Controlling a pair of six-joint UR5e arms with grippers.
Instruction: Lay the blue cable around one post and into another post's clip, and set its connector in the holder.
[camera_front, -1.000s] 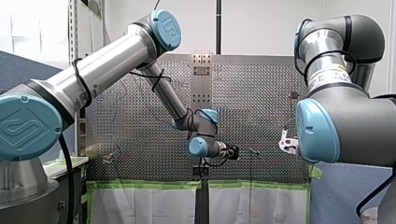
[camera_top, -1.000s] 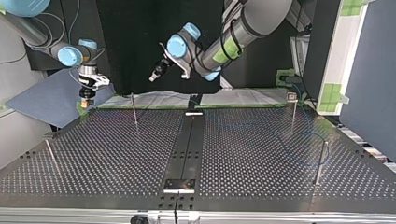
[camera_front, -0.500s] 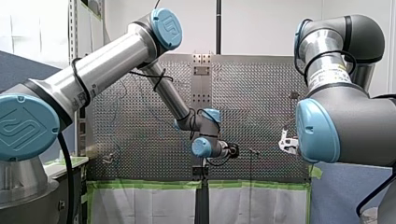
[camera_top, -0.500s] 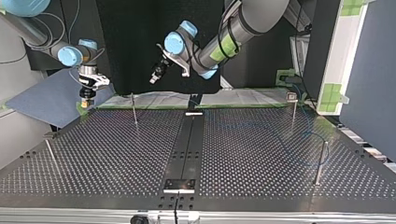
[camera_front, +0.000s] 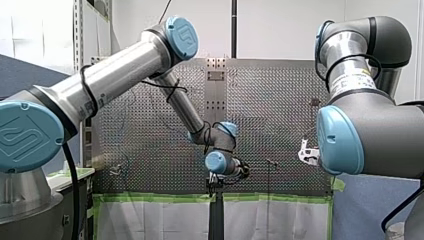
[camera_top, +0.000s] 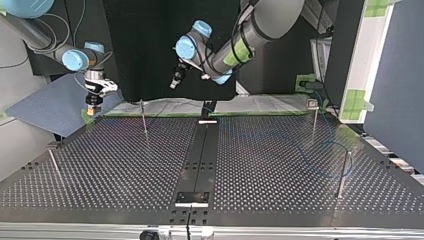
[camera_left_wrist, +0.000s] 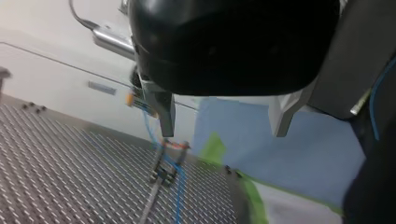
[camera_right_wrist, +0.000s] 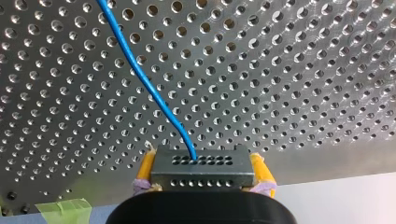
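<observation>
My left gripper (camera_left_wrist: 224, 133): metal fingers (camera_left_wrist: 166, 114) spread wide, in the air over the table's (camera_top: 125, 165) far edge in the top view. Ahead of it is a post (camera_left_wrist: 156, 189) with the blue cable (camera_left_wrist: 180, 184) beside its clip. My right gripper (camera_right_wrist: 203, 173): yellow pads (camera_right_wrist: 145, 169) clamped on the grey connector (camera_right_wrist: 203, 164) at the top view's far left corner. The cable trails over the plate. Wide perforated plate lies between the posts.
</observation>
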